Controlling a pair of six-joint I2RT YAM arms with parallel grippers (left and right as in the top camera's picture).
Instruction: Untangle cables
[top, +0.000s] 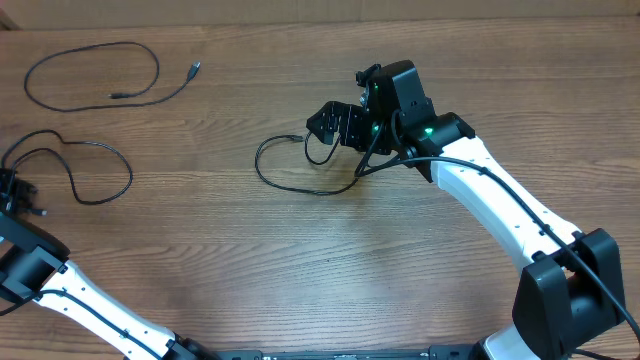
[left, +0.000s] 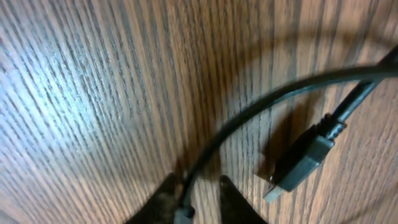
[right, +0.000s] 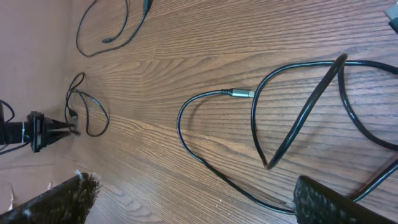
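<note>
Far as the overhead shows, the three cables lie apart from each other, none crossing another, so what's left looks like sorting out each one's own loops.

The right pincer (right: 196, 186) is wide open, holding nothing. It hangs high over the middle cable (top: 300, 191), and one strand passes far below its right-hand finger. Ahead of the pincer that cable folds over itself: two strands cross further out to the right, and there's a sharp kink (right: 267, 165) closer in. Its silver plug tip (right: 242, 93) lies free, straight ahead.

The left pincer (left: 199, 202) has its fingers apart with the left cable (left: 261, 106) running between them, hugging one finger. Doesn't look clamped to me. A USB plug (left: 301, 165) sits just ahead and off to one side. The third cable (top: 157, 68) is well beyond both pincers.

If I were driving, I'd take the middle cable by the strand below the finger and close all the way, since it's thin and will slip otherwise. Then I'd drag it low across the bare table (top: 300, 280) so the crossing slides open. Lifting it would probably just cinch that kink tighter.
</note>
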